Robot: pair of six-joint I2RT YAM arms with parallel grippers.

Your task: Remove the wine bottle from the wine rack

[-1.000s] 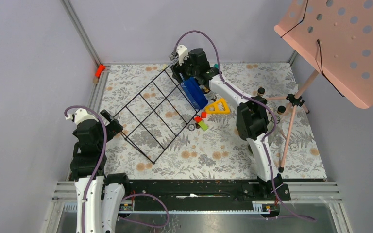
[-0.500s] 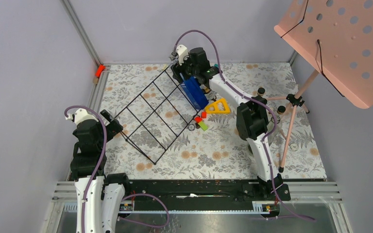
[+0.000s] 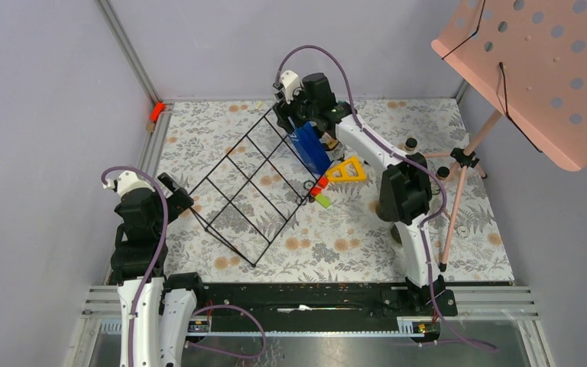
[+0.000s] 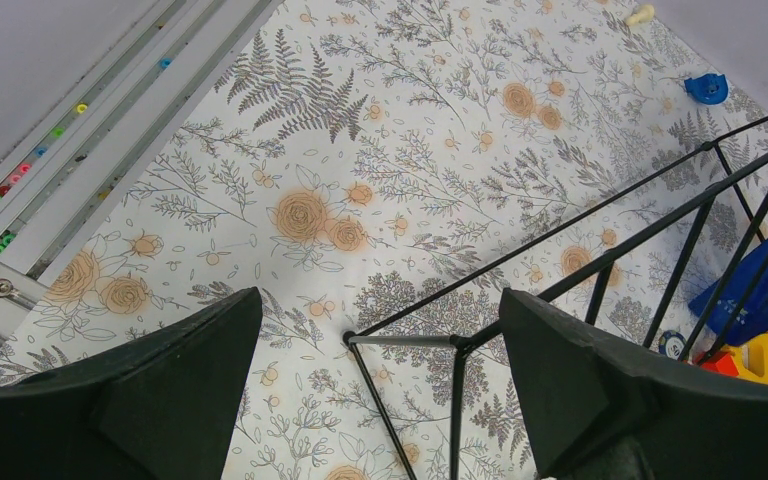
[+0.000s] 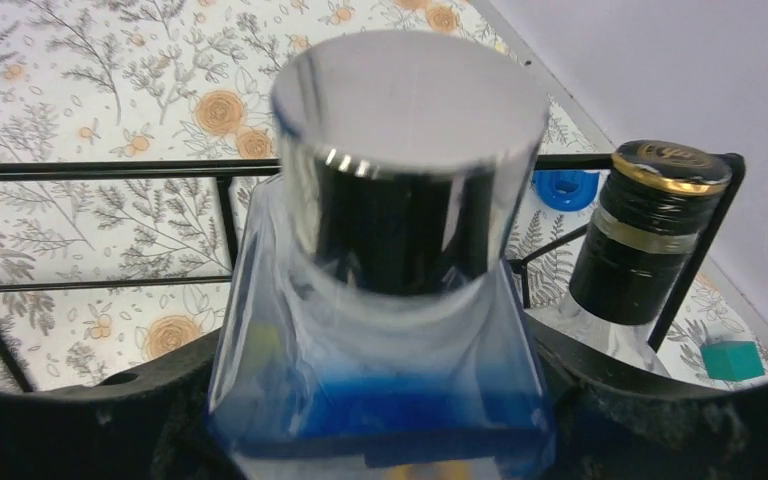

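Observation:
The wine bottle [image 5: 380, 400] has a clear-to-blue square body and a shiny silver cap [image 5: 410, 130]. My right gripper [image 5: 380, 435] is shut on its body, one finger on each side. From above, the blue bottle [image 3: 309, 149] slants along the far right edge of the wine rack [image 3: 244, 183], a black wire grid, under the right gripper [image 3: 299, 122]. Whether the bottle still touches the wires I cannot tell. My left gripper [image 4: 380, 300] stands open over the rack's near left corner [image 4: 352, 340], with nothing between its fingers; from above, the left gripper [image 3: 177, 200] sits at the rack's left tip.
A second bottle with a black neck and gold cap [image 5: 650, 230] leans by the rack wires, right of the held one. A yellow triangle [image 3: 345, 170] and red and green blocks [image 3: 319, 191] lie beside the rack. A pink music stand [image 3: 535, 69] rises at right.
The right arm has shifted slightly right and up with the bottle. The rack has slid and swung with it, its near corner moving toward the front. The left arm is still.

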